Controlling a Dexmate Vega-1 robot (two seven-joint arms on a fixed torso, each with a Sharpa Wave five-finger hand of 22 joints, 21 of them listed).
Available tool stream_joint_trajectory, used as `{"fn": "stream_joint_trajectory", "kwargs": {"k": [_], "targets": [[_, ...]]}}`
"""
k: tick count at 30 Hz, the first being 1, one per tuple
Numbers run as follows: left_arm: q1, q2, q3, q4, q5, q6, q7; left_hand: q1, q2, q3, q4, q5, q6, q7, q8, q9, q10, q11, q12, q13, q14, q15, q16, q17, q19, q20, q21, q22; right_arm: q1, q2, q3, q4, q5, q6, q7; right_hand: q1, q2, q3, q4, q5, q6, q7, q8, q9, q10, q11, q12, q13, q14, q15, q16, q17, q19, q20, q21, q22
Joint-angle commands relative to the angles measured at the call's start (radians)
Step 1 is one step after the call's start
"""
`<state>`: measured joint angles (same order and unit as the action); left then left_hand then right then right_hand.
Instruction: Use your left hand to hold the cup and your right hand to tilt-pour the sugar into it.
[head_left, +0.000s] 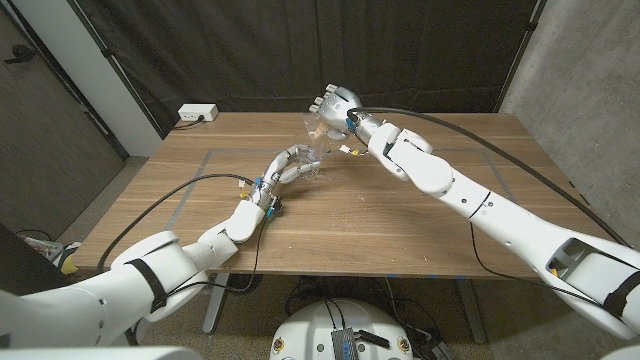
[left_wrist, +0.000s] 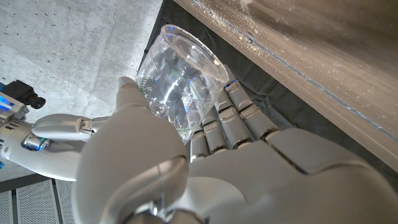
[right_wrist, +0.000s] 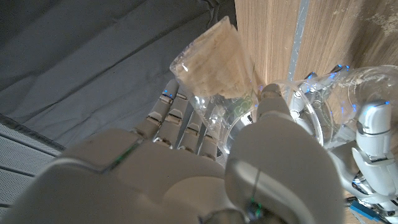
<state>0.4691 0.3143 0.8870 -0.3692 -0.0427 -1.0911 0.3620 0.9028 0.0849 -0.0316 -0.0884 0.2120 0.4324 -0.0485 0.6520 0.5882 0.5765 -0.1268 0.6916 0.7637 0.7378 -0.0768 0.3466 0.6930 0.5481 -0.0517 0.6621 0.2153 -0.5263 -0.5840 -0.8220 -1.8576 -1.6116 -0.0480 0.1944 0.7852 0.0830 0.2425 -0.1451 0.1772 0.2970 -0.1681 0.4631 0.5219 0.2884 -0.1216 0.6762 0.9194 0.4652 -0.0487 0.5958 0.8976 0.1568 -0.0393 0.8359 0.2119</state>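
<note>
My left hand (head_left: 287, 167) grips an empty clear plastic cup (head_left: 316, 160) near the middle of the table; in the left wrist view the fingers and thumb of that hand (left_wrist: 205, 162) wrap around the clear cup (left_wrist: 180, 78). Just behind and above it, my right hand (head_left: 335, 106) holds a second clear cup (head_left: 319, 129), tipped toward the first. In the right wrist view my right hand (right_wrist: 211, 162) clasps this tilted cup of pale brown sugar (right_wrist: 214, 62), its mouth beside the rim of the empty cup (right_wrist: 339, 90) held by the left hand's fingers (right_wrist: 372, 134).
The wooden table (head_left: 400, 215) carries faint tape lines. A white power strip (head_left: 196, 114) lies at the back left corner. Cables run across the table from both arms. Dark curtains hang behind, with a concrete wall on the right.
</note>
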Motion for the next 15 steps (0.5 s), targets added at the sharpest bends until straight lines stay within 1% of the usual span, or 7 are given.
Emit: {"fn": "stream_joint_trajectory", "kwargs": {"k": [1,4,8,12,13,15], "targets": [[0.015,0.004,-0.004,0.001,-0.011,-0.002,-0.007,0.01,0.0,-0.003,-0.001,0.0,0.003,-0.008,0.006,0.001,0.002,-0.009,-0.001,0.003,0.003,-0.096,-0.004,0.002,0.012,-0.115,0.007,0.002,0.022,0.0,-0.007,0.003,0.0,0.025,0.03,0.005,-0.008,-0.001,0.0,0.002,0.05,-0.041,0.007,0.003,0.012,-0.003,0.002,0.005,0.011,-0.18,0.002,0.002,0.001,-0.02,0.005,0.003],[0.016,0.006,-0.001,0.002,-0.01,0.0,-0.006,0.011,0.0,-0.004,-0.001,0.0,0.002,-0.006,0.006,0.001,0.002,-0.008,-0.001,0.003,0.003,-0.096,-0.006,0.002,0.01,-0.114,0.007,0.002,0.031,0.0,-0.006,-0.002,0.003,0.036,0.049,0.003,-0.007,-0.001,0.002,0.002,0.051,-0.041,0.007,0.004,0.013,-0.004,0.002,0.006,0.013,-0.18,0.002,0.002,0.001,-0.019,0.005,0.003],[0.015,0.012,0.003,0.002,-0.003,0.002,0.009,0.012,0.002,-0.003,-0.002,0.0,0.003,-0.008,0.007,0.001,0.005,-0.011,0.0,0.003,0.004,-0.098,-0.006,0.002,0.011,-0.115,0.008,0.001,0.047,0.007,-0.002,-0.014,0.027,0.059,0.097,-0.003,-0.008,-0.003,0.005,0.003,0.052,-0.041,0.006,0.005,0.015,-0.006,0.002,0.008,0.016,-0.178,0.001,0.002,0.002,-0.019,0.006,0.004],[0.014,0.022,0.019,-0.002,0.032,-0.032,0.062,0.016,0.006,-0.001,-0.002,0.0,-0.003,-0.007,0.006,0.002,-0.005,-0.007,-0.003,0.005,0.0,-0.096,-0.009,0.003,0.007,-0.112,0.007,0.001,0.054,0.001,0.003,-0.03,0.038,0.078,0.114,-0.01,-0.01,-0.005,0.009,0.004,0.053,-0.041,0.006,0.005,0.016,-0.009,0.002,0.01,0.018,-0.179,-0.001,0.002,0.001,-0.02,0.007,0.004],[0.014,0.023,0.022,-0.003,0.037,-0.039,0.066,0.017,0.009,0.0,-0.002,0.0,-0.008,-0.009,0.006,0.003,-0.008,-0.008,-0.004,0.006,0.0,-0.095,-0.009,0.003,0.005,-0.111,0.007,0.001,0.055,0.002,0.006,-0.031,0.05,0.084,0.118,-0.011,-0.011,-0.006,0.009,0.005,0.054,-0.041,0.006,0.006,0.019,-0.014,0.002,0.01,0.019,-0.18,-0.001,0.002,0.001,-0.019,0.007,0.004],[0.014,0.023,0.023,-0.003,0.034,-0.048,0.062,0.018,0.013,0.001,-0.002,0.0,-0.018,-0.011,0.003,0.004,-0.012,-0.01,-0.005,0.007,-0.003,-0.095,-0.011,0.004,0.003,-0.11,0.007,0.001,0.06,0.006,0.006,-0.027,0.05,0.087,0.123,-0.013,-0.01,-0.006,0.01,0.006,0.059,-0.041,0.007,0.006,0.022,-0.012,0.003,0.011,0.021,-0.18,-0.001,0.002,0.001,-0.02,0.008,0.004]]}}
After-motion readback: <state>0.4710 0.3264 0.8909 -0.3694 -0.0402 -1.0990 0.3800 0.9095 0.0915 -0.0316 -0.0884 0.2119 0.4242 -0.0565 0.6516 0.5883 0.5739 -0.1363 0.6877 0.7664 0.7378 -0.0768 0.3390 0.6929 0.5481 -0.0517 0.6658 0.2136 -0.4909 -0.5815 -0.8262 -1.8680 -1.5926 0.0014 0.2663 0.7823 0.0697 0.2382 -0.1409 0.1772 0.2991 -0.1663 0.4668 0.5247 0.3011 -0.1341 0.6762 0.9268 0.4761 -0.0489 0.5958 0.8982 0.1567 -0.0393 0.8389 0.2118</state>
